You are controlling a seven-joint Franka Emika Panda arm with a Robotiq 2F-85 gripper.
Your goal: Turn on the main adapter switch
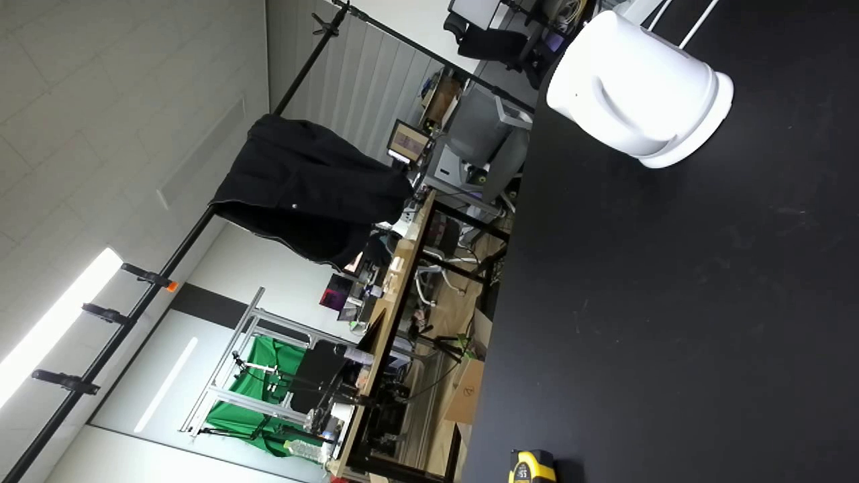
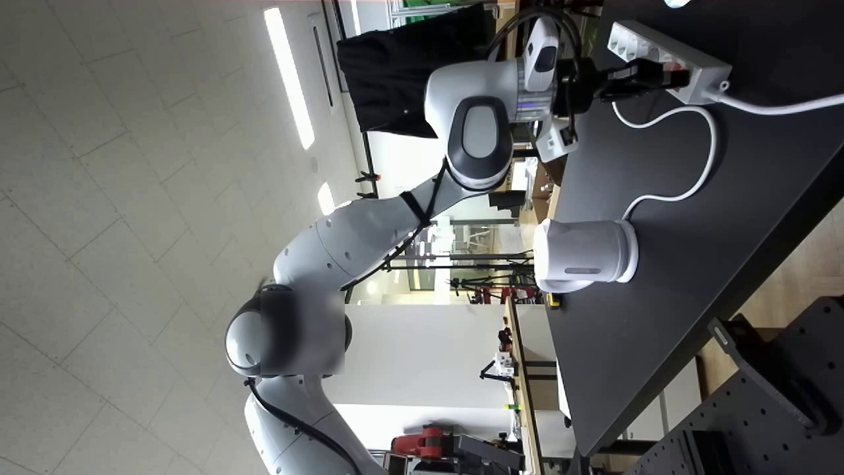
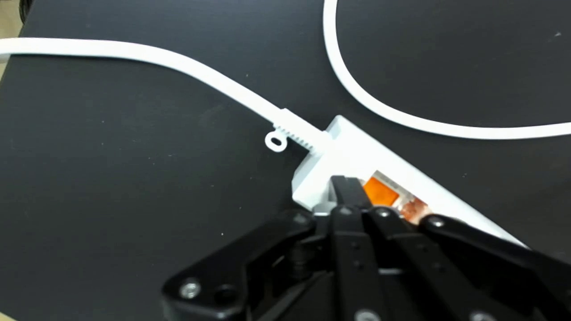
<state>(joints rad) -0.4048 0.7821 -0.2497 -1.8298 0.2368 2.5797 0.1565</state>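
The white adapter, a long power strip (image 2: 707, 74), lies on the dark table in an exterior view. It also shows in the wrist view (image 3: 352, 156). An orange switch (image 3: 379, 191) sits near its cord end, beside a reddish-brown patch (image 3: 414, 210). I cannot tell whether the switch is lit. My gripper (image 2: 679, 79) is shut, with its fingertips together and nothing between them. In the wrist view the gripper tips (image 3: 348, 182) are over the strip, right beside the orange switch, and cover part of it. I cannot tell whether they touch it.
A white kettle (image 2: 587, 251) stands on the table (image 2: 633, 343) and also shows in an exterior view (image 1: 637, 87). A thick white cord (image 3: 200, 73) leaves the strip's end. A thinner white cord (image 3: 388, 109) curves beside it. A yellow tape measure (image 1: 533, 467) lies near the table edge.
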